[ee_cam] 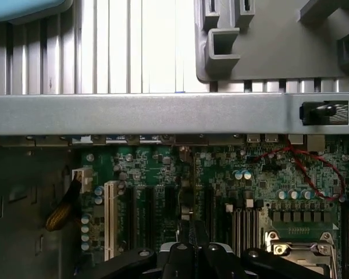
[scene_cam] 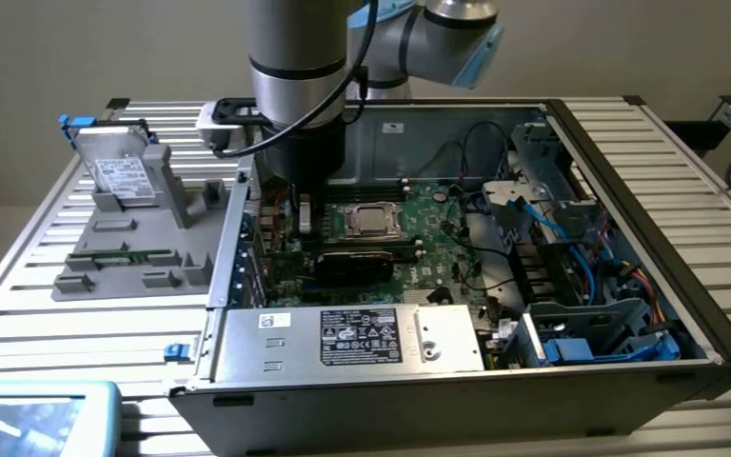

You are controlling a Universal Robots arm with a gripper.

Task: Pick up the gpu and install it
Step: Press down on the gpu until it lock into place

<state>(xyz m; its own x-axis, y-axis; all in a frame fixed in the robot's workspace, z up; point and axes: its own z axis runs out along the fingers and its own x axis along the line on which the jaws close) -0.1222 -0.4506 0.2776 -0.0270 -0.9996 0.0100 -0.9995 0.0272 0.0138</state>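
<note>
The hand (ee_cam: 192, 256) is closed on nothing, above the motherboard (ee_cam: 250, 192) inside the open computer case (scene_cam: 620, 171), at about 9 o'clock from the CPU socket (scene_cam: 372, 221) in the exterior view. The main risk, as I judge it: the closed fingers are above the expansion slots (ee_cam: 144, 212) (they lie close together), so pressing down could jam them against a slot or scrape neighbouring capacitors (ee_cam: 241, 174).
</note>
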